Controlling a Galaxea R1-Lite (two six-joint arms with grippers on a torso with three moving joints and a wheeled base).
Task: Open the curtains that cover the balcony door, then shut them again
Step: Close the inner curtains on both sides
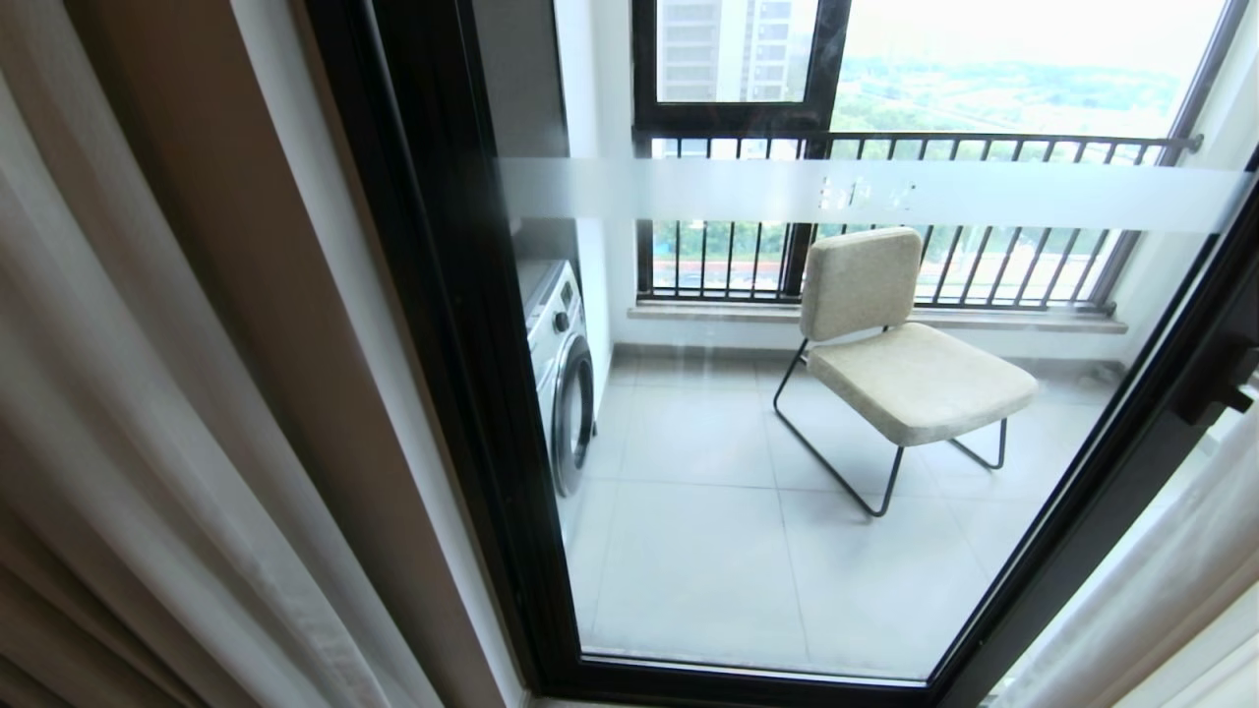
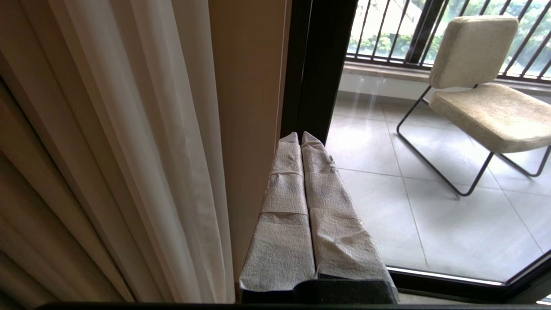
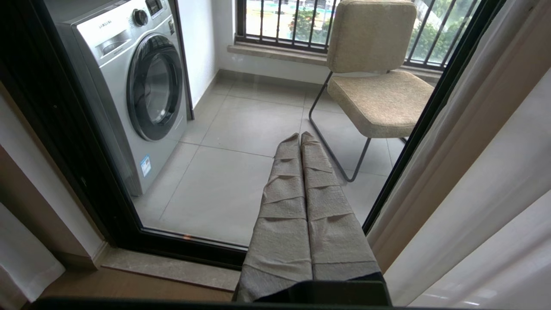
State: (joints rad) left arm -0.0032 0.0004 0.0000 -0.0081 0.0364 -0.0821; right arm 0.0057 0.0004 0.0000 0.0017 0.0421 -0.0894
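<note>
Left gripper pressed shut on nothing, just beside the gathered curtains at the door's left edge; right gripper likewise shut and empty, facing the glass of the balcony door. Curtains drawn to both sides, glass uncovered. Opening apparently done, or else already open at the outset; closing judged left to do.
</note>
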